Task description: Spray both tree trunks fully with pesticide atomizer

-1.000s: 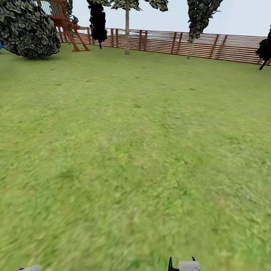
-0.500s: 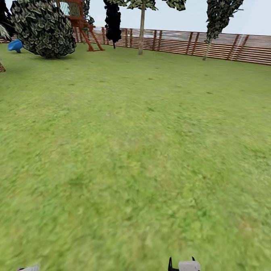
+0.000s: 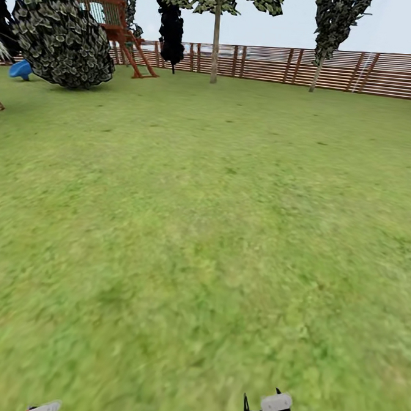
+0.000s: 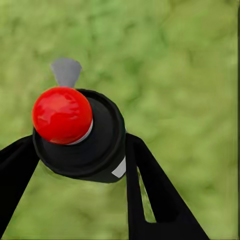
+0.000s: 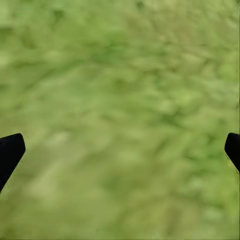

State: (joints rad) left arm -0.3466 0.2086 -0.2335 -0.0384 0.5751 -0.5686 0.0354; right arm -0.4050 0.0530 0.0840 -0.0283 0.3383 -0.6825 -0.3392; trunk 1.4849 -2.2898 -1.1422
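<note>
Even, bright daylight lay over my views, with no clear source. The grass (image 3: 203, 242) smeared into soft blur nearest my base and sharpened toward the fence (image 3: 337, 70). Faint shade pooled beneath the round bush (image 3: 61, 39). A small glint sat on the red cap (image 4: 62, 115).

Left end effector (image 4: 80, 165) clamped on atomizer (image 4: 77, 135), right end effector (image 5: 120, 150) spread wide

One atomizer (image 4: 80, 135), two pale-stemmed trees (image 3: 215, 47).
</note>
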